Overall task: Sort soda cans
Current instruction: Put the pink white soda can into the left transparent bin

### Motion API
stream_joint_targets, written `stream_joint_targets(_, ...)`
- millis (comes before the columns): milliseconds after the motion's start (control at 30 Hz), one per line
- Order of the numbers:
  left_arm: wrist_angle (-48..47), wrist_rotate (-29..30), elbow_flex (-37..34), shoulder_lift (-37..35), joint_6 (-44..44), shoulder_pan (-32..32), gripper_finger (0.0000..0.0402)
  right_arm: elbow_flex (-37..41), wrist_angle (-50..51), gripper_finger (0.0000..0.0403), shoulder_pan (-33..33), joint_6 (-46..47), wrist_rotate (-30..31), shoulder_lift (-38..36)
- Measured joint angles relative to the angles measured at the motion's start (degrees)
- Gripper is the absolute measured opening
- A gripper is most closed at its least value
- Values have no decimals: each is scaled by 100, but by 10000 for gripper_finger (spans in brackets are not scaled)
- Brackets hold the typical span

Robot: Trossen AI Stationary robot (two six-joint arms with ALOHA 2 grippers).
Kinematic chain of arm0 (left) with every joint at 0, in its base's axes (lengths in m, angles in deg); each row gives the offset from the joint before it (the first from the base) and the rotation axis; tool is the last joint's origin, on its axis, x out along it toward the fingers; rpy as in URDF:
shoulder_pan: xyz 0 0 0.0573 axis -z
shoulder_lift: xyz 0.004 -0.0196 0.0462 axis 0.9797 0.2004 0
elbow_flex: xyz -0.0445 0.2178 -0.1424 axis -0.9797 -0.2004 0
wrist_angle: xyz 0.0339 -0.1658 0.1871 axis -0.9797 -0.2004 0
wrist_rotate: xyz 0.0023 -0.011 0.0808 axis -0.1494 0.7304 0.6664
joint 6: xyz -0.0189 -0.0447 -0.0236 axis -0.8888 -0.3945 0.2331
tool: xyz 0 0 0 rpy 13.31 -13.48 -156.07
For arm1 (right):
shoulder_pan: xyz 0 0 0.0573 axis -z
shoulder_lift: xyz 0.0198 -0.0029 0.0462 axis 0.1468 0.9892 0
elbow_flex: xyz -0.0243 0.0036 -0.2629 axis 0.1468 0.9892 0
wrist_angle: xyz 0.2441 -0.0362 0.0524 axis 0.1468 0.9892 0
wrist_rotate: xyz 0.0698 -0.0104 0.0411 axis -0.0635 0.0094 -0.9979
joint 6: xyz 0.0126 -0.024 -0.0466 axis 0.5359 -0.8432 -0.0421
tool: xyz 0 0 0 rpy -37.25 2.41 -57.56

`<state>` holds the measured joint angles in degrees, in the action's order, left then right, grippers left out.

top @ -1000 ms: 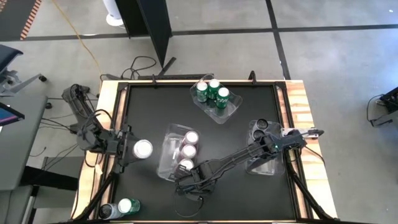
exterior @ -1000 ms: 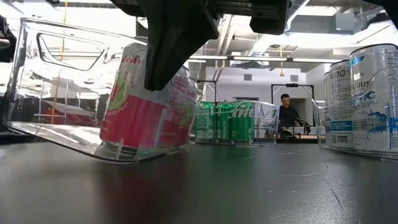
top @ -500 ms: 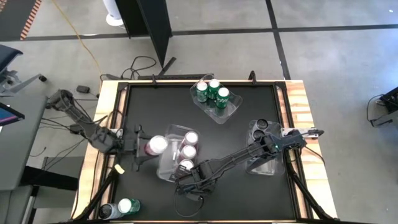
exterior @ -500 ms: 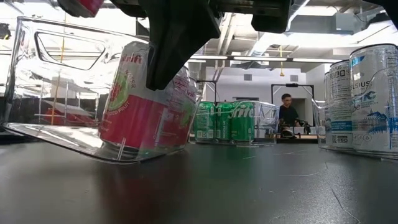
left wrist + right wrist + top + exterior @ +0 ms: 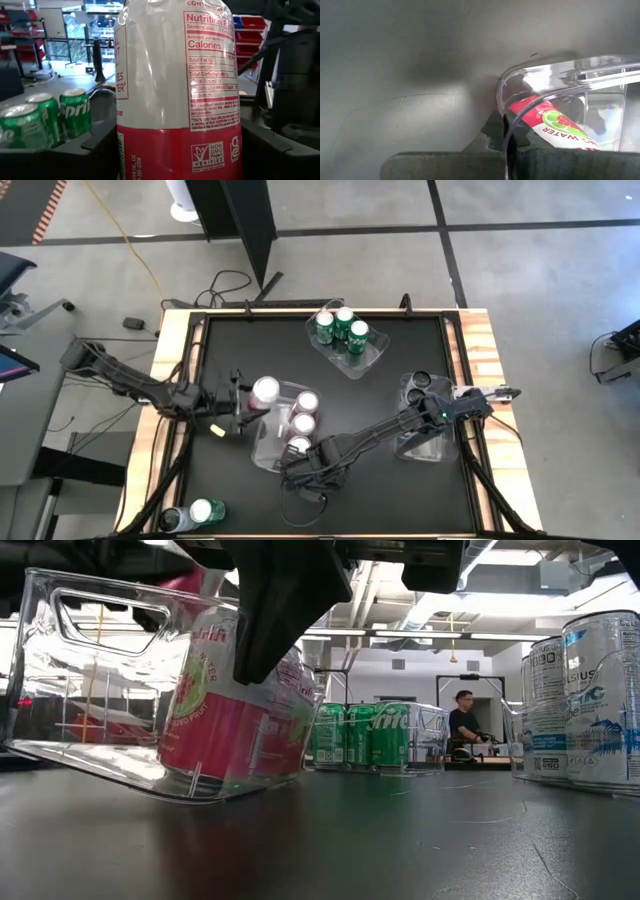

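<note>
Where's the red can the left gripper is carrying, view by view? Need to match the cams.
High view: red can in the left gripper, at the clear bin's left rim.
Low view: only a pink sliver above the bin, top left.
Left wrist view: fills the centre.
Right wrist view: not in it; the red can there sits inside the bin.
Shared landmark: green cans.

My arms: dark, slim, jointed links, black cables alongside. Left arm [image 5: 130, 380] at frame left, right arm [image 5: 400, 425] lower right, pale patch near its wrist. My fingers [image 5: 470, 167] dark, matte, blocky.
</note>
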<state>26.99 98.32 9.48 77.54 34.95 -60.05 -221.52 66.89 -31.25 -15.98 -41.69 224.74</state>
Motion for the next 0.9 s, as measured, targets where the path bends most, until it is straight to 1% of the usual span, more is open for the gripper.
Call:
stream_joint_targets(267,2,-555,-149,182,-357,-546,287,4,-66,0,81,-115,-26,7)
stream_joint_targets(400,-3,-694,-149,503,-573,-827,287,4,-87,0,116,-136,-45,9)
stream_joint_targets(567,325,-845,-149,1024,-840,-1140,287,7,-147,0,150,-238,-60,9)
stream_joint_targets(700,775,-1047,-147,1421,-855,-1272,287,9,-159,0,189,-259,-61,11)
stream_joint_targets(900,819,-1024,-147,1888,-1116,-1405,287,9,-226,0,243,-258,-60,11)
